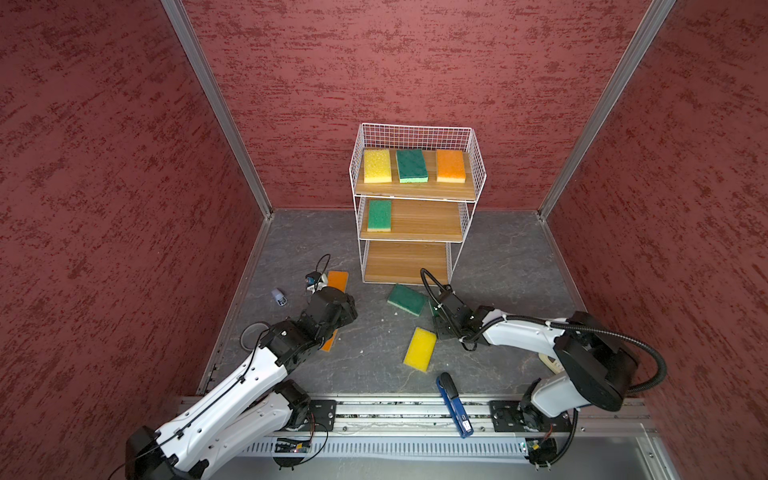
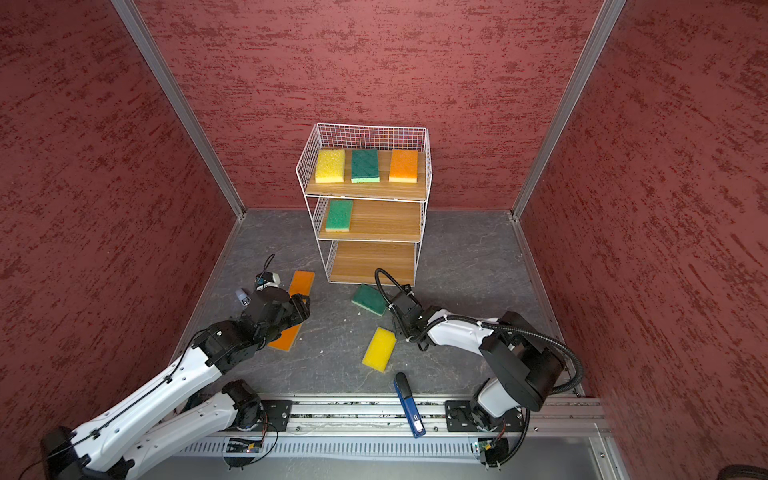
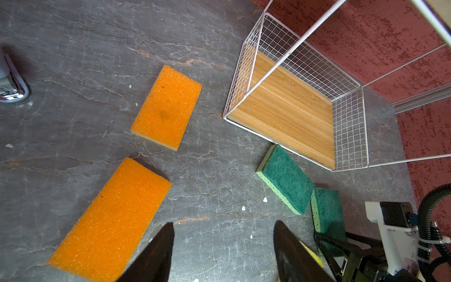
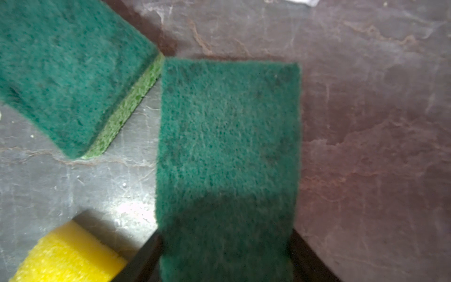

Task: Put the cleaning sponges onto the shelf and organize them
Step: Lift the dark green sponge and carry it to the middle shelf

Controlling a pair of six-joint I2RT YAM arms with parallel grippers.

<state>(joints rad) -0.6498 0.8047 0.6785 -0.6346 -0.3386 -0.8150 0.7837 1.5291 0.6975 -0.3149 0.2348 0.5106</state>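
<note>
green sponge [image 4: 227, 136] (dark face up) sits between the closing fingers of the right claw [image 4: 225, 235]; left claw [image 3: 223, 223] gapes empty.

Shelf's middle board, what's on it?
One green sponge at its left. The back of the middle board is hidden under the top board, so more cannot be ruled out.

A back wall [image 1: 415, 62] and two side walls [image 1: 104, 166], all dark red with a rough streaked finish, meet at slanting aluminium posts [image 1: 216, 108] and enclose a dark grey, stone-veined table [image 1: 503, 266], evenly lit, with an aluminium rail [image 1: 374, 411] along its near edge.
</note>
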